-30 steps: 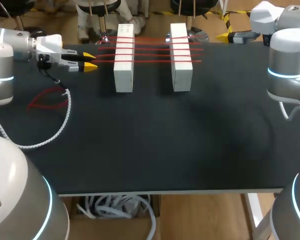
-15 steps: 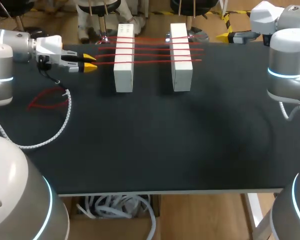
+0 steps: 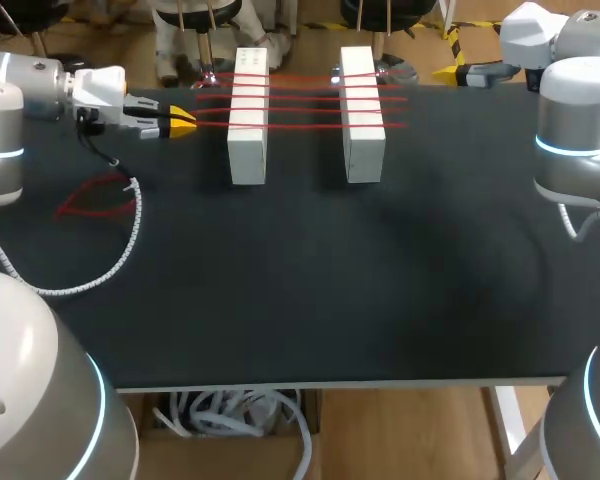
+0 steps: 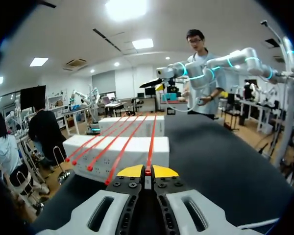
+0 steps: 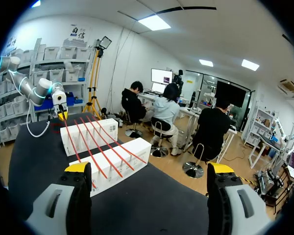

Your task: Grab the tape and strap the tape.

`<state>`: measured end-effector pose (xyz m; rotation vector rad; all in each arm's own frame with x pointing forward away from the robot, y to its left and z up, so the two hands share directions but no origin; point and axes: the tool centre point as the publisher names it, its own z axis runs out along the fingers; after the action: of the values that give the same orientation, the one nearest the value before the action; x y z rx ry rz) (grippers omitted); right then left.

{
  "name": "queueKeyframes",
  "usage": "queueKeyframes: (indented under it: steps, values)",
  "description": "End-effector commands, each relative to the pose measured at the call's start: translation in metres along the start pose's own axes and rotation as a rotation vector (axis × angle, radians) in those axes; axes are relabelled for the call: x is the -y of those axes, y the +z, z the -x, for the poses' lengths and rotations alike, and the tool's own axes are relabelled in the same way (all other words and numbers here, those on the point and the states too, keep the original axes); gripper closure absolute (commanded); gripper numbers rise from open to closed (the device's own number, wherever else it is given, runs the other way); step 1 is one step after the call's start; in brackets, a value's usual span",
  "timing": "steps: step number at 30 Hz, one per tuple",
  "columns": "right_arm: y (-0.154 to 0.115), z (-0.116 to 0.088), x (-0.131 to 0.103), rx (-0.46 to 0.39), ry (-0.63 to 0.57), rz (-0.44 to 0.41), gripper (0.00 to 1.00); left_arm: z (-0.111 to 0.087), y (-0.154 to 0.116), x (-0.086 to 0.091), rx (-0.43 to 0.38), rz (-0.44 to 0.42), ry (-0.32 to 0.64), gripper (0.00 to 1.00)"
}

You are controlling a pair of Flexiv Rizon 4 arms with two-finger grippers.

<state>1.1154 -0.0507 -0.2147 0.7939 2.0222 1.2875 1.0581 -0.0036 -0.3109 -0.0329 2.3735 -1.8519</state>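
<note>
tension control matters most for this step, as i judge it: the left gripper [image 4: 147, 171] has the end of one red tape [image 4: 150, 147] pinched. any pull should run straight along the tape's own line, level with the block tops and slow. that way the strand does not slip from the tips or drag the left white block [image 3: 247, 130] sideways. it should also lie parallel to the other red tapes [image 3: 300, 97] without crossing them. fingers: the left yellow tips are together, clamped on the tape end from both sides, with only the thin red strand showing in the seam between them. from there the tape runs ahead of the gripper onto the left white block and across to the right white block [image 3: 362, 130]. in the head view it is the strand nearest the camera of the set spanning both blocks. the gripper sits just beside the left block, not touching it. the right gripper [image 5: 149, 169] has its fingers wide apart, nothing between them, touching nothing. it hangs by the far right corner of the table [image 3: 330, 280], well apart from the blocks. a loose red tape [image 3: 93, 197] lies on the table near the left arm beside a coiled white cable [image 3: 133, 215], untouched. risk: the grip is on the very tip of the tape, so a jerk could lose it.
</note>
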Motion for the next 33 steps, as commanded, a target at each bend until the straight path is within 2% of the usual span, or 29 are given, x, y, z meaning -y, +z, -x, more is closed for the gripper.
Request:
queueKeyframes:
  steps: [1, 10, 17, 29, 32, 33]
  values:
    - [0.000, 0.000, 0.001, 0.000, 0.000, 0.003, 0.00, 0.002, 0.002, 0.007, -0.027, -0.053, 0.037, 1.00]
    - [0.000, 0.000, 0.001, 0.000, 0.000, 0.003, 0.00, -0.004, 0.023, 0.036, -0.097, -0.224, 0.086, 1.00]
    - [0.000, 0.000, 0.001, 0.000, 0.000, 0.003, 0.00, -0.006, 0.033, 0.053, -0.088, -0.329, 0.083, 1.00]
    - [0.000, 0.000, 0.001, 0.000, 0.000, 0.003, 0.00, -0.010, 0.039, 0.083, -0.051, -0.386, 0.099, 1.00]
    - [0.000, 0.000, 0.001, 0.000, 0.000, 0.003, 0.00, -0.011, 0.041, 0.087, -0.092, -0.371, 0.063, 1.00]
    - [0.000, 0.000, 0.001, 0.000, 0.000, 0.003, 0.00, -0.010, 0.041, 0.091, -0.135, -0.323, 0.030, 1.00]
